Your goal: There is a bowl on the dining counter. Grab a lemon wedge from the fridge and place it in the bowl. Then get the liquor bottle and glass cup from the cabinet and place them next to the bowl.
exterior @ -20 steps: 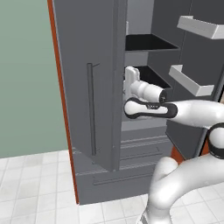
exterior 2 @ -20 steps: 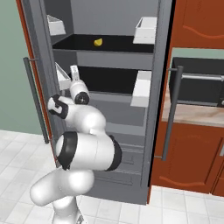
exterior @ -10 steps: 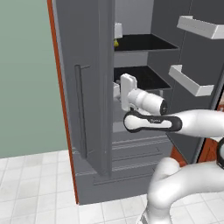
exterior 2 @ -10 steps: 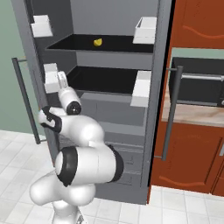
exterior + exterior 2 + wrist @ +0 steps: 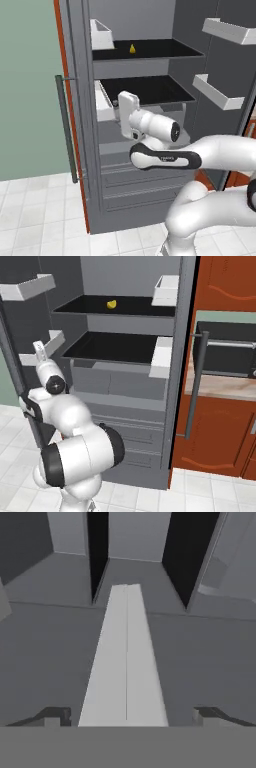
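Pincer [image 5: 128,714] wide open and empty, facing into open fridge [image 5: 150,125], lemon wedge [image 5: 132,48] on top shelf

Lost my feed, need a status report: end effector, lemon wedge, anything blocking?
End effector open, empty, in front of fridge. Lemon wedge on top shelf, untouched. White door bin directly ahead of fingers.

Flat, even rendered light, soft shadows inside the fridge [image 5: 145,65]; hand view slightly blurred, no glare.
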